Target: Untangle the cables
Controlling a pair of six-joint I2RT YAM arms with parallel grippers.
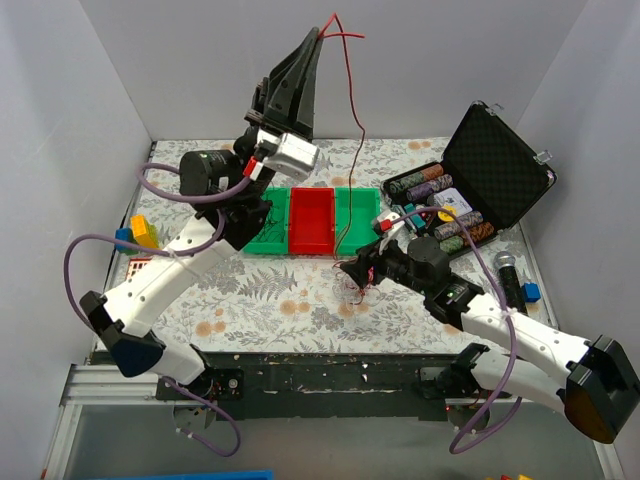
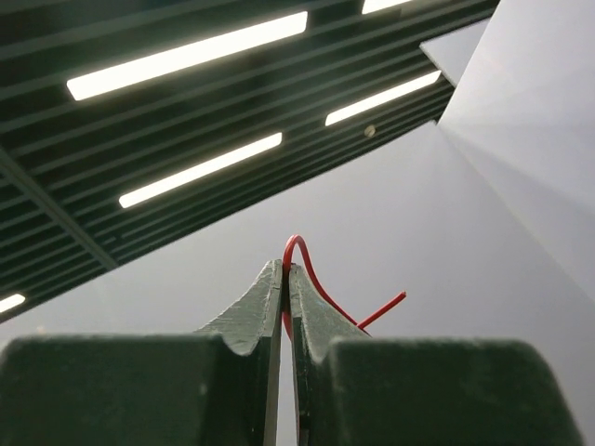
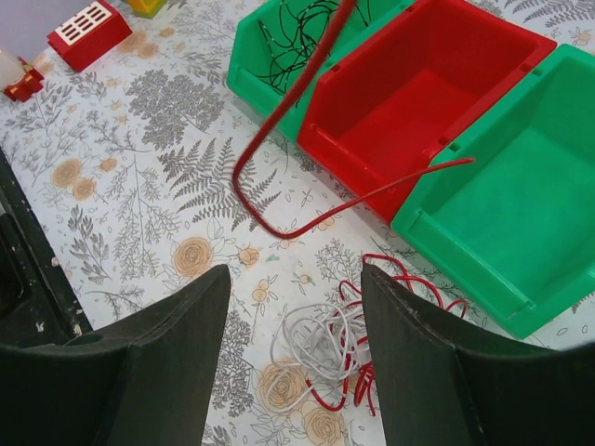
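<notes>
**Cables (image 3: pixel 321 348) clumped on bench, one red wire in the left hand**

1. Location of cables. A small tangle of white and red strands lies on the flower-patterned bench (image 1: pixel 250 300). It is at 5 o'clock of the red bin (image 1: pixel 312 220) and near the right green bin's front edge.

2. Left hand (image 1: pixel 322 35). It stands high above the bench at 12 o'clock in the top view, pointing upward. Its fingers are pressed fully together on the red wire (image 2: pixel 381 310). A short loop and a free end stick out past the tips. From the hand the wire hangs down past the bins, curves over the bench at 11 o'clock of the tangle, and its thin end crosses the red bin's front corner.

3. Right hand (image 3: pixel 293 279). It is low over the bench, directly above the tangle, with its jaws standing wide apart. It holds nothing; the strands lie between and below the fingers. Contact with them cannot be determined.

4. Bins. Three bins sit side by side: green, red, green. The left green bin (image 3: pixel 251 65) contains loose black wires (image 3: pixel 297 32). The red bin and the right green bin (image 3: pixel 502 204) show bare floors.

5. Other items. An open black case (image 1: pixel 500 165) of stacked chips sits at 2 o'clock.
</notes>
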